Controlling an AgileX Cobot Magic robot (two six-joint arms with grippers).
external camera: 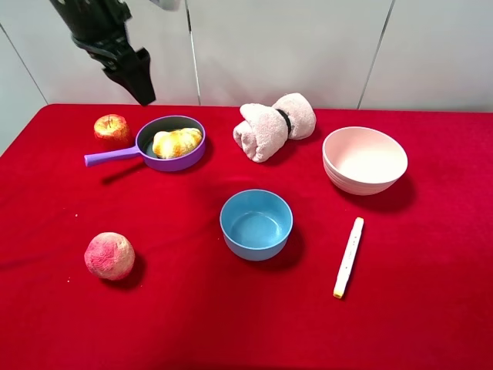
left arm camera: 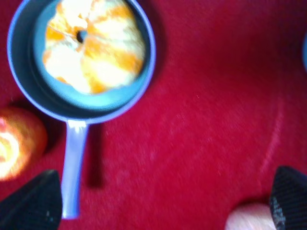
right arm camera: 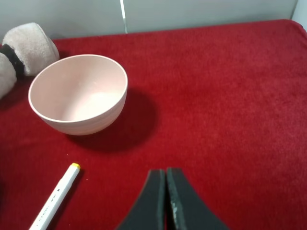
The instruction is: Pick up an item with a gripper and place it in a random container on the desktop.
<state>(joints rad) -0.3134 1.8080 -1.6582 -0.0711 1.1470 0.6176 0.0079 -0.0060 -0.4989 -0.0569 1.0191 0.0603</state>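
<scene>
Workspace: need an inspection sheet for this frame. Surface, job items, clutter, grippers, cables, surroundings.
Surface: red cloth desktop, flat.
Job's things: bread roll lies inside the purple pan; pan handle points toward the table's left edge.
Clutter: apple beside the pan, peach, blue bowl, pink bowl, rolled towel, marker.
Grippers: left gripper open, empty, raised above the pan; right gripper shut, empty.
Cables: nothing seen.
Surroundings: pale panelled wall behind the table.

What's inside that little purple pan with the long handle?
A golden-yellow bread roll lies inside the purple pan and fills most of its grey floor. Whatever may lie beneath the roll is covered, so it cannot be seen.
</scene>
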